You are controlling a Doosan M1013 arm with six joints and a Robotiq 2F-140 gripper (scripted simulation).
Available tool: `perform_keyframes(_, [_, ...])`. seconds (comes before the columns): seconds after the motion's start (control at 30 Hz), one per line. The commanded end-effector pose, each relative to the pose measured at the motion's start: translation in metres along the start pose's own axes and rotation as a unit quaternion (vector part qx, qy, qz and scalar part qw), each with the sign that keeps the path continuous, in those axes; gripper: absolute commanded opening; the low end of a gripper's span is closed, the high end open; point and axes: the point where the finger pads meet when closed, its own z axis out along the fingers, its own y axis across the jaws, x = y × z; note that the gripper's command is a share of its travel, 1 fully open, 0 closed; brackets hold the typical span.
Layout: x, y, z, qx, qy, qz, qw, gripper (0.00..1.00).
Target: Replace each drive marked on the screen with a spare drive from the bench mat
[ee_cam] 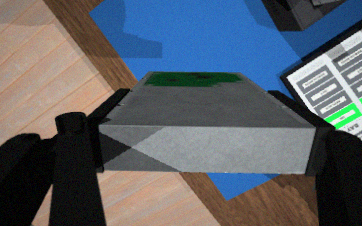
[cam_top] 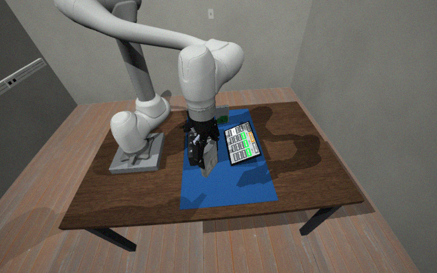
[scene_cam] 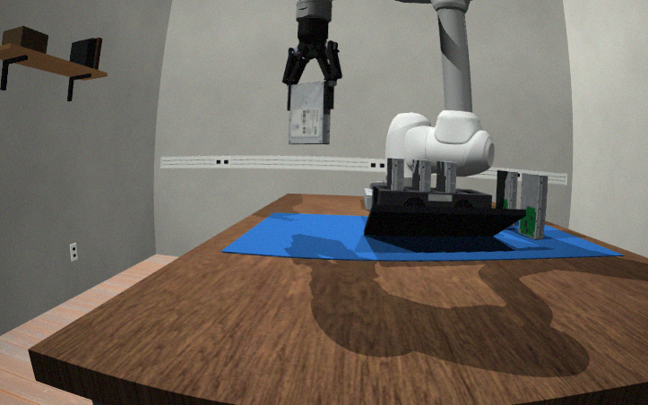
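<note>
While the wooden table point(cam_top: 152, 200) point(scene_cam: 276, 312) fills the lower part of the exterior frame, the white arm point(cam_top: 199, 70) point(scene_cam: 460, 141) spans upper left to centre in the top one. Blue mat point(cam_top: 226, 186) point(scene_cam: 265, 236) point(ee_cam: 196, 30) lies on the table, centre of the top frame. Tilted screen point(cam_top: 243, 144) point(scene_cam: 432, 222) point(ee_cam: 326, 82), w/ green & orange marks, is just right of centre there. Dark dock point(cam_top: 191, 153) point(scene_cam: 447, 198), right of centre in the exterior view, has 3 drives point(scene_cam: 449, 176) sticking up; 2 more point(scene_cam: 532, 206) stand upright beside it, far right. Gripper point(cam_top: 206, 152) point(scene_cam: 311, 95) point(ee_cam: 197, 106), upper centre of same view, has its jaws pinching a grey drive point(cam_top: 210, 162) point(scene_cam: 307, 116) point(ee_cam: 206, 110) by its edges, upright, well above the mat.
</note>
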Motion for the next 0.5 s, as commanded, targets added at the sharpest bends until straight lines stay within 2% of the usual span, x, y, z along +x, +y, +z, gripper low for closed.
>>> perform_keyframes(0.0, [-0.0003,0.0001,-0.0011,0.000,-0.001,0.000,1.000,0.10])
perform_keyframes(0.47, [0.0002,0.0017,-0.0011,0.000,-0.001,-0.004,1.000,0.10])
